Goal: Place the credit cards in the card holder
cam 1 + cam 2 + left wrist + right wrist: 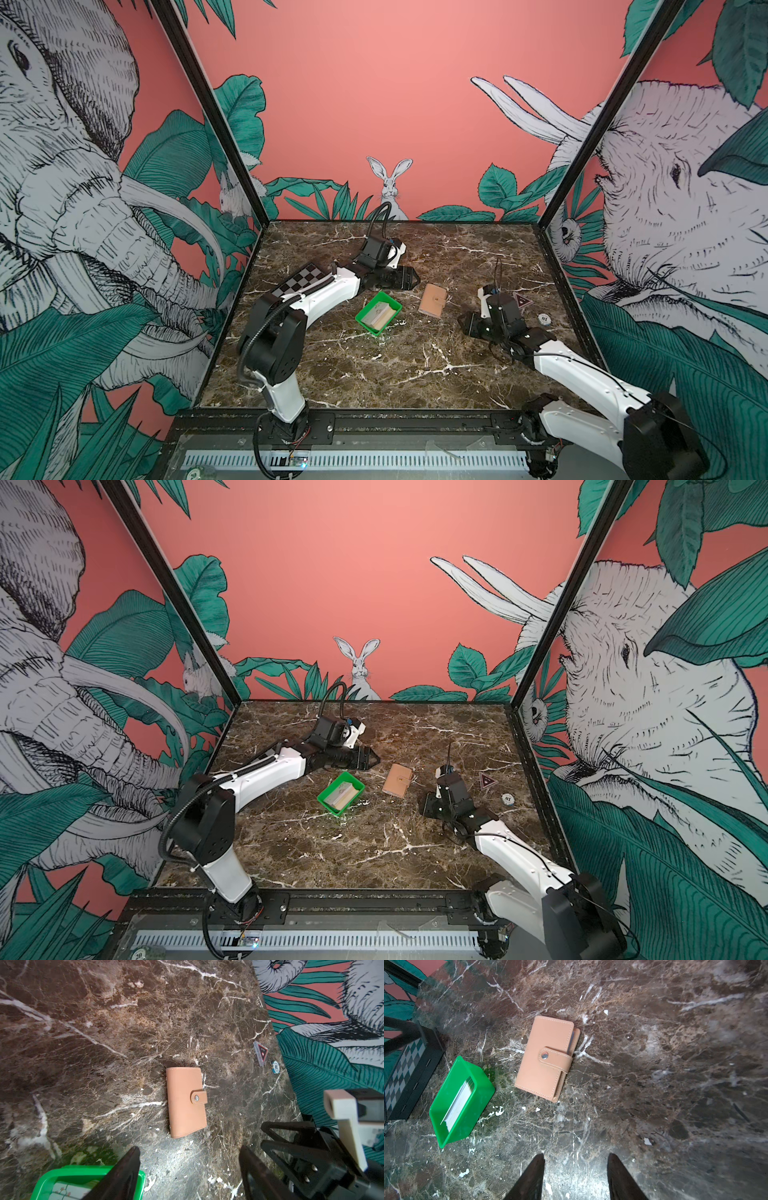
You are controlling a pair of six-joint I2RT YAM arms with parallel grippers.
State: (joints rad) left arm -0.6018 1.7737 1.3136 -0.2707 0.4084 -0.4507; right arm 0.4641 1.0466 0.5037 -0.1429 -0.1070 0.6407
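Two pincers: both are standing apart from the task's things, and nothing is being grasped by either.
Left pincer point(188, 1169): its jaws are seen spread and empty in the left wrist view, above the bare counter point(83, 1022).
Right pincer point(576, 1176): its jaws are likewise parted and empty, with bare counter showing between the tips.
Card holder point(432, 300): it is lying flat and snapped shut near the middle of the counter, between the two arms; in the right wrist view a pale blue sleeve edge is just showing at its open side point(548, 1057).
Credit cards point(378, 316): they are being kept as a stack standing on edge inside the green tray point(388, 305), just beside the card holder on its left in both top views.
Deciding relation: the card holder is lying straight ahead of both pincers, its long axis running roughly across the left pincer's line of reach; the tray is sitting right by the left pincer, so the left arm is judged nearer to the cards.
Hidden or unclear: the tray is being cut off by the frame edge and a jaw in the left wrist view, the count of cards cannot be told, and the holder's inside is concealed.
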